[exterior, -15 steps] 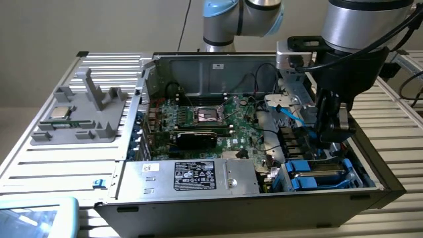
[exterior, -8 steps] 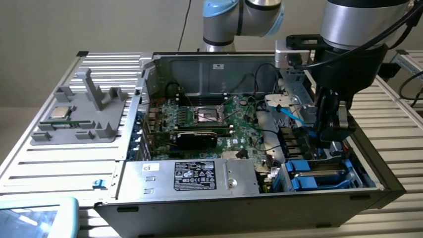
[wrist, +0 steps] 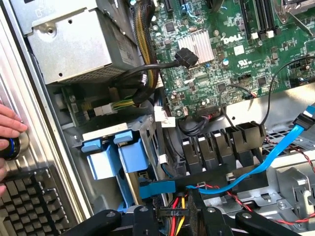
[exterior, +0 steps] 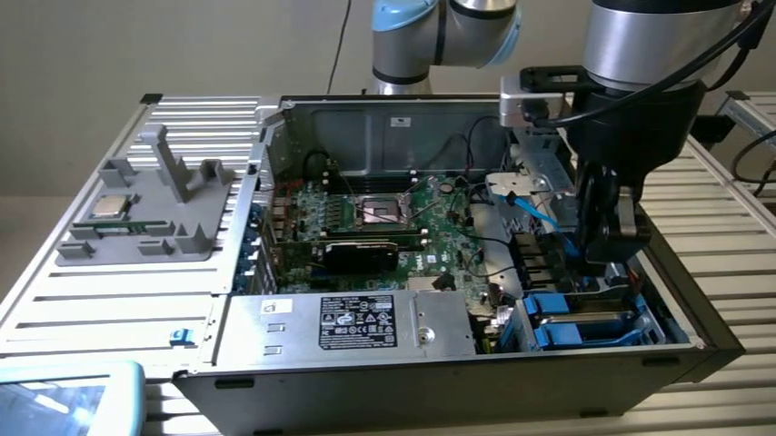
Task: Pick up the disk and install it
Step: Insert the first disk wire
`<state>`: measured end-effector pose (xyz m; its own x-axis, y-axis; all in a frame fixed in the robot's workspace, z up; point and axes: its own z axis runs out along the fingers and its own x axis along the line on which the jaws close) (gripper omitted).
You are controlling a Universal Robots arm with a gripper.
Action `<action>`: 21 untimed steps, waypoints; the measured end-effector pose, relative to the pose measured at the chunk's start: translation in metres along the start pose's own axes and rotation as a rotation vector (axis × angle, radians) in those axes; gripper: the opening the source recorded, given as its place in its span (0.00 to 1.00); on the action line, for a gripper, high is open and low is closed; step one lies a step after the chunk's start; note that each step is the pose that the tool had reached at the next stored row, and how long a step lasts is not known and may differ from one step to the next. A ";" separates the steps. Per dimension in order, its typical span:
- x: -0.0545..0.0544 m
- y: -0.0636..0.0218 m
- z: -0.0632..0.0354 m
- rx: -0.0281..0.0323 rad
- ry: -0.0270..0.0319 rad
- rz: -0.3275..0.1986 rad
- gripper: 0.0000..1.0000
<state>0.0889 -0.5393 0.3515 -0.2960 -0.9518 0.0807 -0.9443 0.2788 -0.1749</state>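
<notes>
The disk (exterior: 591, 320) is a silver-grey slab in a bright blue carrier. It lies in the drive bay at the case's near corner on the exterior view's right. Its blue carrier tabs (wrist: 114, 155) show in the wrist view beside a metal bay wall. My gripper (exterior: 610, 243) hangs inside the open computer case, just above and behind that bay, apart from the disk. In the wrist view my black fingers (wrist: 142, 216) stand apart, and a black connector with red and yellow wires shows in the gap between them. My gripper (wrist: 177, 216) is part shut, with the connector between its fingers.
A blue data cable (wrist: 275, 157) and black connectors run close to the gripper. The silver power-supply box (exterior: 352, 322) and the motherboard (exterior: 388, 213) fill the rest of the case. A grey fixture (exterior: 145, 227) holds a small chip. A person's hand (wrist: 9, 128) rests by a keyboard (wrist: 29, 201).
</notes>
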 end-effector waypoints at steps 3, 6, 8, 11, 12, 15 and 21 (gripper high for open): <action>0.000 0.0003 0.0015 0.0014 0.0047 0.000 0.35; 0.000 0.0005 0.0021 0.0019 0.0065 0.000 0.35; 0.000 0.0005 0.0025 0.0019 0.0064 0.000 0.35; 0.000 0.0006 0.0027 0.0019 0.0065 0.000 0.35; 0.000 0.0006 0.0029 0.0019 0.0063 0.000 0.35; -0.001 0.0007 0.0032 0.0019 0.0060 0.000 0.37; -0.001 -0.0002 -0.0035 0.0019 0.0062 0.000 0.44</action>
<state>0.0888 -0.5380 0.3549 -0.2968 -0.9510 0.0868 -0.9440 0.2785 -0.1768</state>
